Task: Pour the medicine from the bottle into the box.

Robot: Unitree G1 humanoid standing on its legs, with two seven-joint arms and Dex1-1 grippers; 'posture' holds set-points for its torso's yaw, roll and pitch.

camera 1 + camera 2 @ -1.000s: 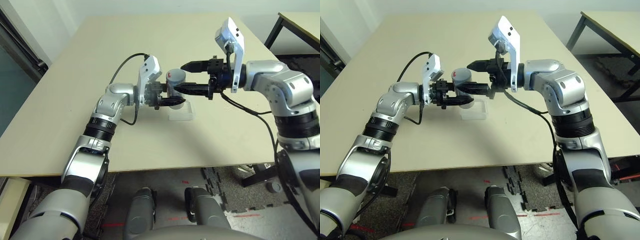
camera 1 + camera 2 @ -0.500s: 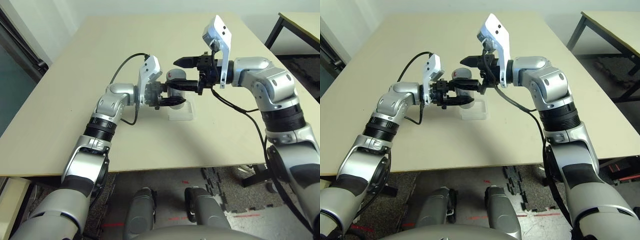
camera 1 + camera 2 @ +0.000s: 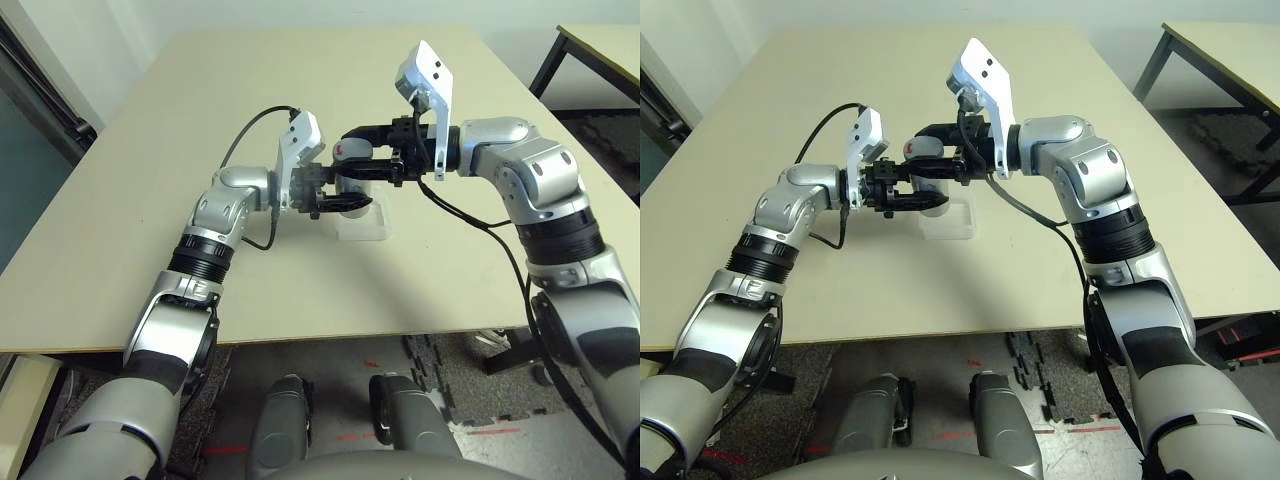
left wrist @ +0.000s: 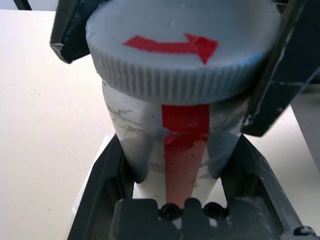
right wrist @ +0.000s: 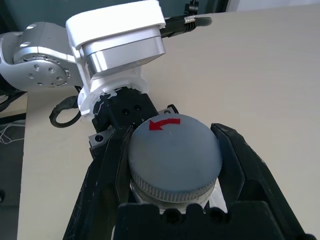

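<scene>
Beige tabletop [image 3: 150, 180] carries the clear box [image 3: 362, 225]; above it the left claw [image 3: 340, 200] pinches the upright bottle [image 4: 175, 150] by its body. Right wrist view shows what the head views hide — the right claw [image 5: 172, 165] pressed onto the cap [image 5: 175, 150], where a second ago it stood spread.

Matt grey bottle [image 4: 170, 150], ridged cap [image 5: 175, 157], clear plastic box [image 3: 362, 224].

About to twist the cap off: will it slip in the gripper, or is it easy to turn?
The cap has a ribbed rim, so the right gripper, shut on it, probably won't slip. The bottle looks rigid, so the left gripper should brace it.
</scene>
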